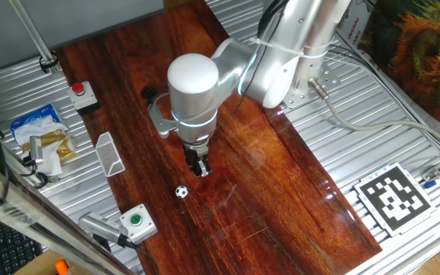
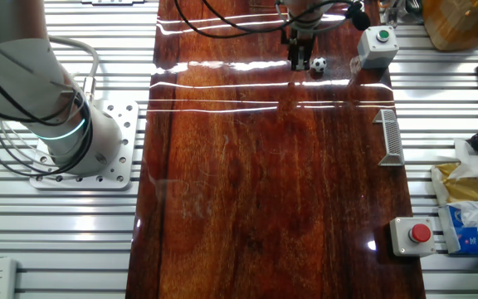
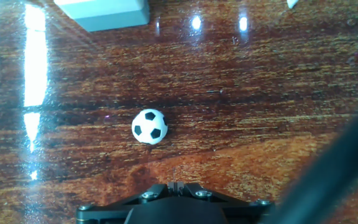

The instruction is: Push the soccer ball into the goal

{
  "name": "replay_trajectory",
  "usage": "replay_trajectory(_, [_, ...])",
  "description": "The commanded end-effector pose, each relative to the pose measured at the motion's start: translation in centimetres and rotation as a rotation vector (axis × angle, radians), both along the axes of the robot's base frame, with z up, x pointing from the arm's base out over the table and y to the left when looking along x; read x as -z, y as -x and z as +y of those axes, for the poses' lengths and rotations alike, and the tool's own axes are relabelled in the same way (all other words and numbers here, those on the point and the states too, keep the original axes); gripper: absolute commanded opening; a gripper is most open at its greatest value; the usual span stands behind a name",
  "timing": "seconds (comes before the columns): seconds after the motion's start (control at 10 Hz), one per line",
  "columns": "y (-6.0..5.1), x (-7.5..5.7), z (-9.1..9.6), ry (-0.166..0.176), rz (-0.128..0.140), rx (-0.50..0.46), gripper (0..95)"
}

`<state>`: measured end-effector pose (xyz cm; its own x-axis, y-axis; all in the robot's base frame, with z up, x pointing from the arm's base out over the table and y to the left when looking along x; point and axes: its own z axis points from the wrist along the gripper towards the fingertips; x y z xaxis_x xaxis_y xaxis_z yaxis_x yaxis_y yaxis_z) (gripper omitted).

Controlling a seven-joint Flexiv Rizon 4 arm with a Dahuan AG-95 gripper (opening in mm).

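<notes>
The soccer ball (image 1: 181, 192) (image 2: 319, 64) (image 3: 150, 126) is a tiny white ball with black patches lying on the dark wood board. My gripper (image 1: 200, 169) (image 2: 296, 62) (image 3: 176, 185) stands upright just beside it, low over the board, a small gap apart. Its fingers are pressed together with nothing between them. The goal (image 1: 108, 153) (image 2: 391, 137), a small white frame with grid mesh, stands at the board's edge, well away from the ball.
A grey box with a green button (image 1: 137, 222) (image 2: 376, 45) (image 3: 104, 12) sits near the ball. A red-button box (image 1: 82, 94) (image 2: 413, 235) lies past the goal. Packets (image 1: 44, 136) lie on the metal table beside the board.
</notes>
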<state>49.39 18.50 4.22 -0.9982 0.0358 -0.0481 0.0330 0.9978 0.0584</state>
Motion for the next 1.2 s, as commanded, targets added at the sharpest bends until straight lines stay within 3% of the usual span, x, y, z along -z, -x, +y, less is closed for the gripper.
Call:
replay_trajectory(0.1, [0.06,-0.08,-0.08,-0.001,0.005,-0.031,0.0])
replay_trajectory(0.4, [0.06,-0.08,-0.08,-0.001,0.043,-0.064,0.0])
replay_trajectory(0.6, [0.06,-0.08,-0.08,-0.001,0.107,0.074,0.0])
replay_trajectory(0.8, [0.06,-0.08,-0.08,-0.004,0.139,0.217,0.0])
replay_trajectory(0.9, [0.06,-0.08,-0.08,0.02,0.138,0.218,0.0])
replay_trajectory(1.2, [0.06,-0.08,-0.08,0.011,0.129,0.217,0.0])
